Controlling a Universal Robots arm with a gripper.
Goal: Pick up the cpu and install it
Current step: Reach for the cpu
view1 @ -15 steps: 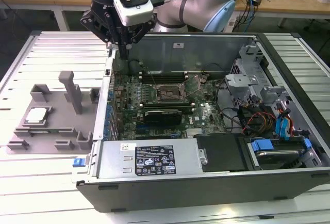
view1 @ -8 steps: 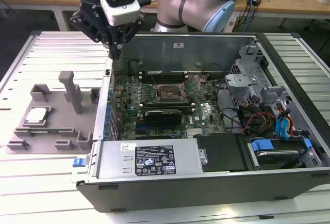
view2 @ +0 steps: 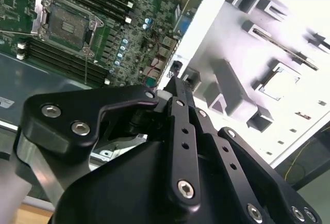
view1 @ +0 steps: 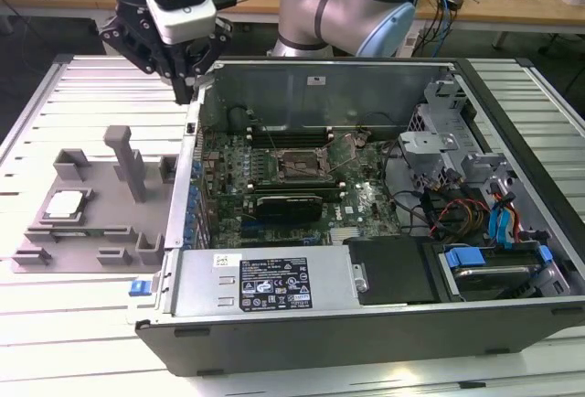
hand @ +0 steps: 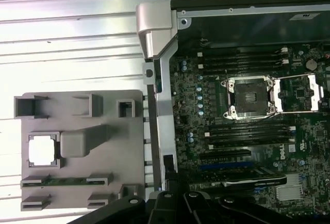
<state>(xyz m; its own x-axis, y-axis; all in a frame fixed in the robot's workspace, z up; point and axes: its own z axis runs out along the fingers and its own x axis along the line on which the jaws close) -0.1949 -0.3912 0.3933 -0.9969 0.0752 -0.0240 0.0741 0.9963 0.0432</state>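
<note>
Small flat square silver-topped cpu (view1: 66,203) sits in its pocket on the grey plastic fixture plate (view1: 91,232), at the exterior view's left, untouched. The black linkage gripper (view1: 186,93) hangs high over the side wall of the open dark computer case (view1: 302,81). Its fingers look pressed together and hold nothing (tips clear of everything). Further right is the empty black socket frame (view1: 299,166). Step judged: approach, pick-up not begun. A grasp would need the fingers parted and set square over the chip

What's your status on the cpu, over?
Gripper over case wall. Cpu seated in grey fixture, untouched. Socket bare; nothing blocking.
</note>
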